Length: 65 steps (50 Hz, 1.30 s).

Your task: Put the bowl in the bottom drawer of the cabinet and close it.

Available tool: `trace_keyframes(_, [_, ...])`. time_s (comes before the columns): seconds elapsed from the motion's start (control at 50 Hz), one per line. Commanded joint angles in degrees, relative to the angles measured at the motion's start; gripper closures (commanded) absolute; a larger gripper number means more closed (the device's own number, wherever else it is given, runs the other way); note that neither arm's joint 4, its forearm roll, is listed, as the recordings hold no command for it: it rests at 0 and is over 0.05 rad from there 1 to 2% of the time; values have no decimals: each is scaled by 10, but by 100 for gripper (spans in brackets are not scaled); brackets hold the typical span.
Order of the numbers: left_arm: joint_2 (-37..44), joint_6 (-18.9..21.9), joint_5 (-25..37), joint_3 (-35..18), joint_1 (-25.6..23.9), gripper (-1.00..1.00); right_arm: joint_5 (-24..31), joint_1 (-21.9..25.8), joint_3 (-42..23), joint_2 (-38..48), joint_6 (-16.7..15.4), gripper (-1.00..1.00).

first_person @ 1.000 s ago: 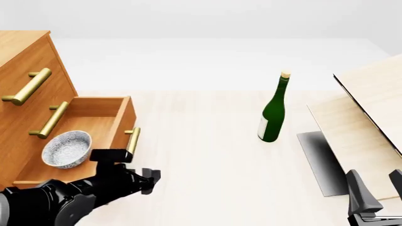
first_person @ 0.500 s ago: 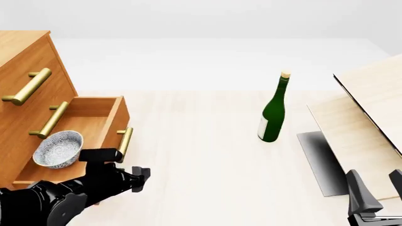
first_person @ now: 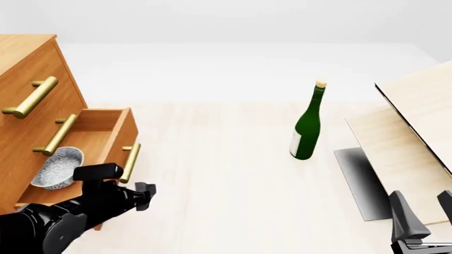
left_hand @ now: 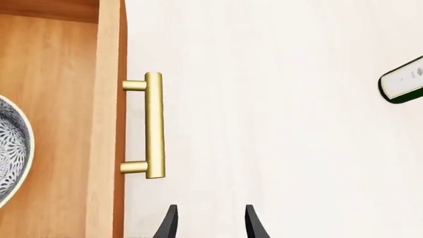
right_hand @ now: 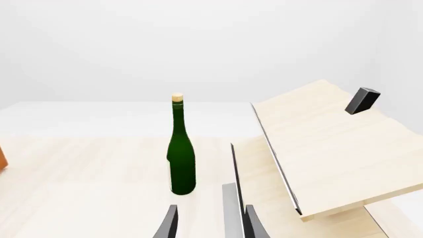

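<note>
up close, the left wrist view shows the left gripper (left_hand: 208, 223) parted and empty beside the brass handle (left_hand: 153, 125); the bowl (left_hand: 12, 148) sits in the bottom drawer (left_hand: 106, 124). a glancing push might skew it. from the front, the cabinet (first_person: 28, 79) stands on a pale surface (first_person: 226, 174) against white walls. the right wrist view shows the right gripper (right_hand: 208, 223) parted, empty, facing the green bottle (right_hand: 180, 158).

Bright even render light, sharp, no glare.

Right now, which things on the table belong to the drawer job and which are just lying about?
Part of the job:
bowl, lying in the drawer
bottom drawer, partly open
cabinet
left gripper, near the drawer handle

Just lying about:
green bottle, standing upright
pale wooden boards
</note>
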<state>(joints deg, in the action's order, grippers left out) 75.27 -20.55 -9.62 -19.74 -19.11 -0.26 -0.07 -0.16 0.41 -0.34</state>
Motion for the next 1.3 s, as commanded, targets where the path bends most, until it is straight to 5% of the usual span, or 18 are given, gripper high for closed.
trace_keyframes(0.02, [-9, 0, 5, 4, 20, -100, 0, 0, 0, -1, 0, -100])
trace_keyframes(1.3, [-14, 41, -6, 26, 171, -100, 0, 0, 0, -1, 0, -100])
